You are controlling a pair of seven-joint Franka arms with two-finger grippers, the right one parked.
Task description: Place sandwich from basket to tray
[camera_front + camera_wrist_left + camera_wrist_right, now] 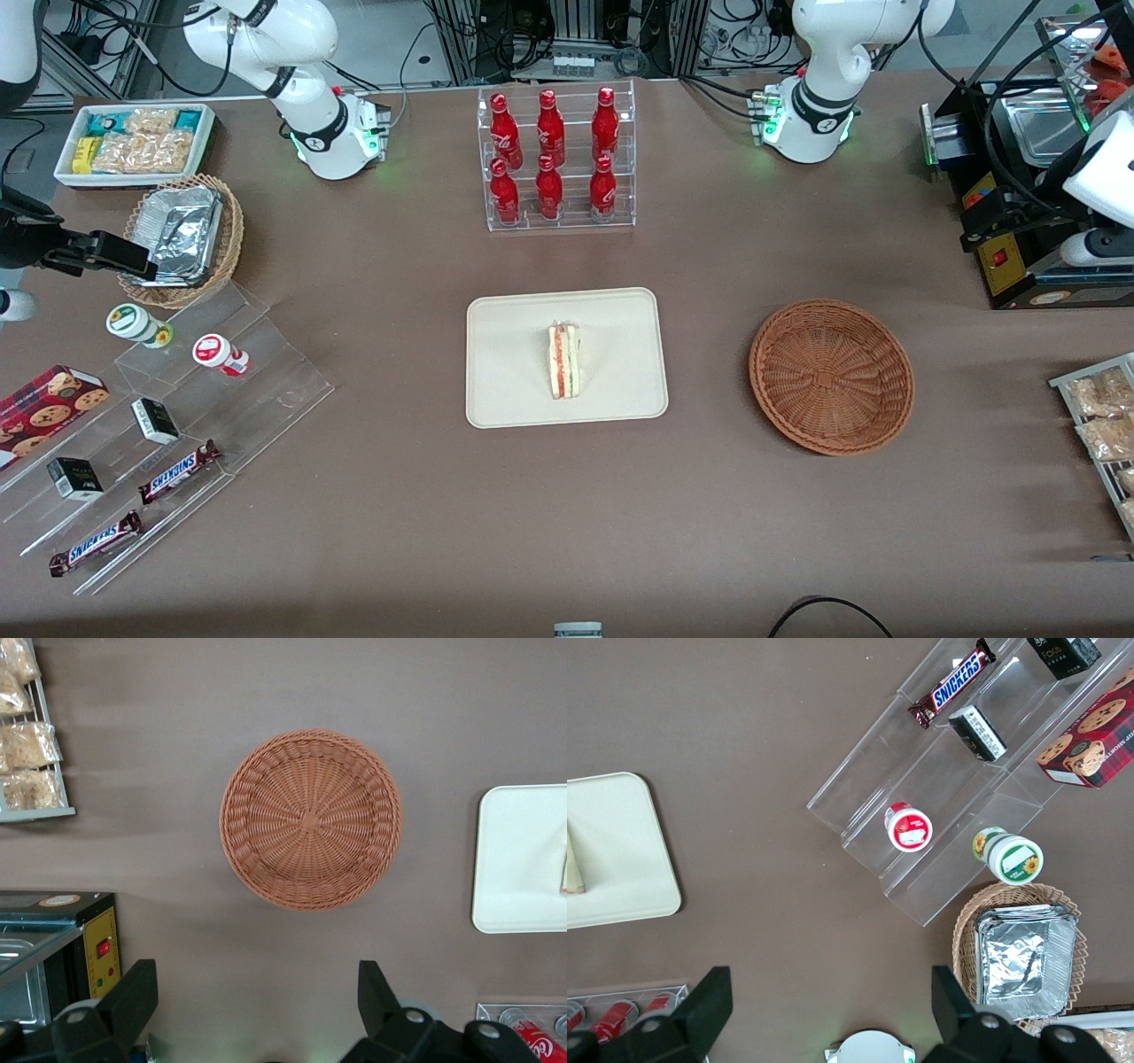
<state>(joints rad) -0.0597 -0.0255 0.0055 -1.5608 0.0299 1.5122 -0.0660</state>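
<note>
The sandwich [563, 361] lies on the cream tray [505, 354] in the middle of the table, with its red and green filling edge facing up. The reddish-brown wicker basket [831, 377] sits beside the tray toward the working arm's end and holds nothing. My left gripper [257, 970] is open with nothing between its fingers. It hangs above bare table, farther from the front camera than the basket, near a black machine. In the left wrist view the basket [310, 818] shows whole, and one end of the tray [518, 859] shows beside it.
A clear rack of red bottles [555, 159] stands farther from the front camera than the tray. The black machine with a red button [1001, 257] and a wire rack of snack packets [1099, 416] sit at the working arm's end. Acrylic steps [177, 416] and a foil-filled tan basket [182, 239] sit at the parked arm's end.
</note>
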